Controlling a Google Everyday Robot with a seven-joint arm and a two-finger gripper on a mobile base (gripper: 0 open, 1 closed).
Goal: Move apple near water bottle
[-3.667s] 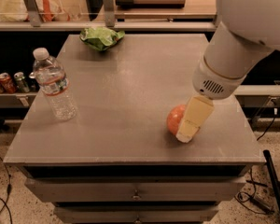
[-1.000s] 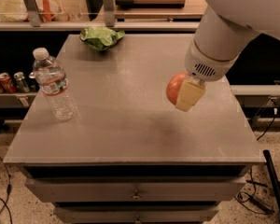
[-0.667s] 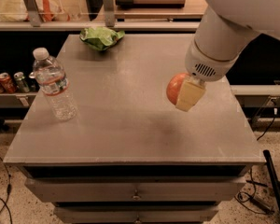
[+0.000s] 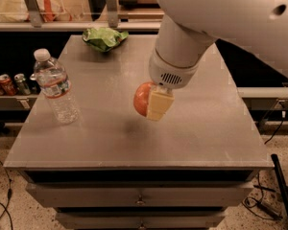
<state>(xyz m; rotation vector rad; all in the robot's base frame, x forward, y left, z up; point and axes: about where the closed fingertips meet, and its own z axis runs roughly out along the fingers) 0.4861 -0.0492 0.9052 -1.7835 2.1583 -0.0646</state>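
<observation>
Gripper [image 4: 150, 110]: to the right of the bottle [image 4: 55, 87] and well apart from it, hanging from the thick white arm [image 4: 182, 47] that comes down from the upper right.
Grip: clamped on the apple [image 4: 142, 98]. One cream finger [image 4: 160, 104] lies flat against the side of the apple that faces away from the bottle, and the other finger is hidden behind the fruit.
Apple: orange-red with pale streaks, held in the gripper. It is right of the bottle, well apart from it, and lifted off the table [image 4: 206, 128].
Shadow [image 4: 134, 126]: a soft dark patch on the tabletop just under the apple, right of the bottle's base.
Bottle: upright on the table with its white cap [image 4: 42, 55] on. The label sits around its upper half and the plastic below is clear. Nothing touches it.
Bag [image 4: 104, 37]: green and crumpled, behind the bottle and to its right, well apart from it.
Cans [image 4: 8, 83]: a short row left of the bottle, off the table and lower, on a dark shelf.
Drawers [image 4: 139, 195]: below the bottle, in the table's front.
Cables [image 4: 0, 195]: on the speckled floor, below and left of the bottle.
</observation>
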